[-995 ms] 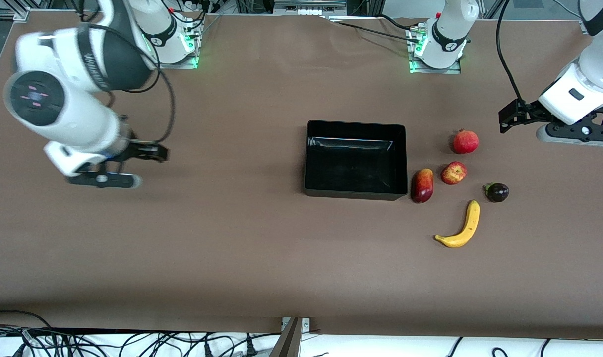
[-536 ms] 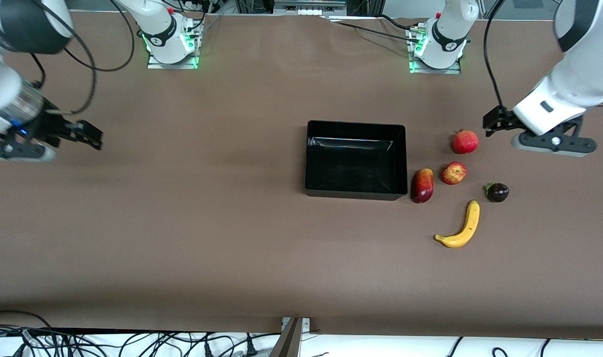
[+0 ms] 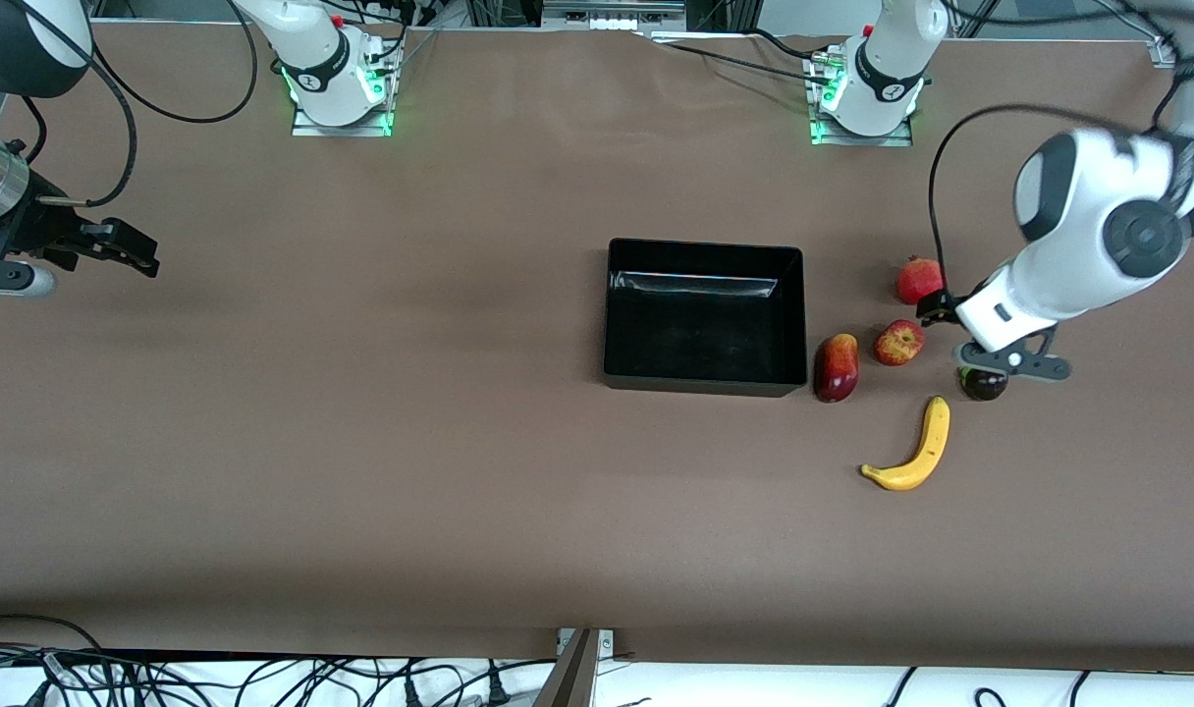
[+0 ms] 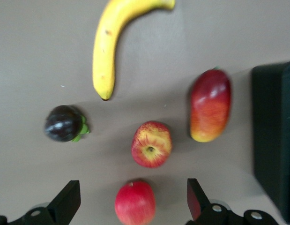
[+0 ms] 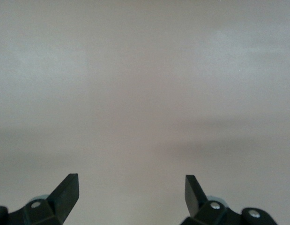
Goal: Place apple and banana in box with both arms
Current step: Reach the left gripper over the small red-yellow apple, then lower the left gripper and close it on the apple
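Take the box (image 3: pixel 704 316) as your reference: a glossy black rectangular bin with low walls, open at the top, nothing in it. The apple (image 3: pixel 898 343) sits on the tabletop (image 3: pixel 410 442) toward the left arm's end from the box, small and round, red with yellow streaks and a dimpled top. A dark red and orange mango (image 3: pixel 837 367) lies between apple and box, just beside the box wall. The banana (image 3: pixel 915 449) is curved and all yellow, nearer to the front camera than the box. A plain red round fruit (image 3: pixel 919 280) and a small dark purple fruit (image 3: pixel 983 383) lie near the apple.

The left tool (image 4: pixel 130 199) hangs over the fruit group, jaws spread apart and holding nothing. The right tool (image 5: pixel 130 194) waits over bare tabletop well apart from the box, toward the right arm's end, jaws also apart.

The tabletop is covered in plain brown material. Loose cables (image 3: pixel 165 673) run along its near edge.
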Robot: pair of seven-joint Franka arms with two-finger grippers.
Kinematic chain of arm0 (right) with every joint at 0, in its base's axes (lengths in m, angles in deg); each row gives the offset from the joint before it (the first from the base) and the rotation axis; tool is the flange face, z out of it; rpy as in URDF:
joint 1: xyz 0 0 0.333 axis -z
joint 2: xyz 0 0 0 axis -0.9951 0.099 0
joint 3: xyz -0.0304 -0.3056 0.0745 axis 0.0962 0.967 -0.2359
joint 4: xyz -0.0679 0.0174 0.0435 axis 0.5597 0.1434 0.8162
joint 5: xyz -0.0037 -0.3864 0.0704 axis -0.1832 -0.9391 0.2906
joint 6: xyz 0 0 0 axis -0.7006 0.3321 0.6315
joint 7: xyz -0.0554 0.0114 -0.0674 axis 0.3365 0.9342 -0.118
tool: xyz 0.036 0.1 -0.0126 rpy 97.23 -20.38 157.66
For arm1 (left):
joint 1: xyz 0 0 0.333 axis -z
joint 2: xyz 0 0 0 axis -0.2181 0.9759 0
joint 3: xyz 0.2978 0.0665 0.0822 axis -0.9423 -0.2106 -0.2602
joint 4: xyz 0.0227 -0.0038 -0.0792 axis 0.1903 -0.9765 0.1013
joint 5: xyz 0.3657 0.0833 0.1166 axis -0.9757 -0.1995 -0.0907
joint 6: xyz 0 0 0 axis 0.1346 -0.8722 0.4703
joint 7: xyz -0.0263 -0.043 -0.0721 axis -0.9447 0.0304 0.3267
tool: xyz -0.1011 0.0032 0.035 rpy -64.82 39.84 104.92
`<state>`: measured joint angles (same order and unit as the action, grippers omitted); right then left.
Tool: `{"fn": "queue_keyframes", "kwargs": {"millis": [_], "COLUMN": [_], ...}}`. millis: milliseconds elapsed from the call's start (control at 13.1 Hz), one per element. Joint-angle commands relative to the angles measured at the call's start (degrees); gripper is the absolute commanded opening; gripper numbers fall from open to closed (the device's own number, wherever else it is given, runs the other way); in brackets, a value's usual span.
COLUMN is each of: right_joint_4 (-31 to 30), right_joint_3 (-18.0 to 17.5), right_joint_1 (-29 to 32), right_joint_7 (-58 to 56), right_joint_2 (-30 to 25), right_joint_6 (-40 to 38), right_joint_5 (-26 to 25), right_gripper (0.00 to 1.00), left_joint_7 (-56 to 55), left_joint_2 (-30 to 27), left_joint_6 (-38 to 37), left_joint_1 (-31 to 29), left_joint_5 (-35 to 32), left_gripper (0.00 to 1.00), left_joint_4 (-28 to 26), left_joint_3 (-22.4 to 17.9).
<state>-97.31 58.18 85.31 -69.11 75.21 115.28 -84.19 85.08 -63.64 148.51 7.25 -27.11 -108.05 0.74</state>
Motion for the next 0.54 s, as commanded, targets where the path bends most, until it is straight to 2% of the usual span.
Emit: {"fn": "queue_keyframes", "kwargs": {"millis": [0,77,459], "right_joint_4": [1.1,1.1,1.2], "right_joint_3": [1.3,3.0,3.0], "right_joint_1": [-1.9,-3.3,-3.4], "right_joint_7": [-0.3,-0.2,-0.6], "right_joint_2": [0.2,0.2,0.4], "right_joint_6": [-0.9,-1.6,-3.5], "right_joint_5": [0.5,0.5,0.5], "right_gripper": [1.00,1.00,1.00], "left_joint_7": [8.7,13.8,19.4], "left_joint_2": [0.7,1.3,3.8], "left_joint_6": [9.9,12.1,13.8], "left_joint_1": [-1.7,-1.7,-2.0], "left_joint_5": [-0.3,-0.2,4.3], "left_gripper": [1.00,1.00,1.00], "left_joint_4": [-6.7,-8.0,-10.2], "left_joint_3": [0.5,0.5,0.5]}}
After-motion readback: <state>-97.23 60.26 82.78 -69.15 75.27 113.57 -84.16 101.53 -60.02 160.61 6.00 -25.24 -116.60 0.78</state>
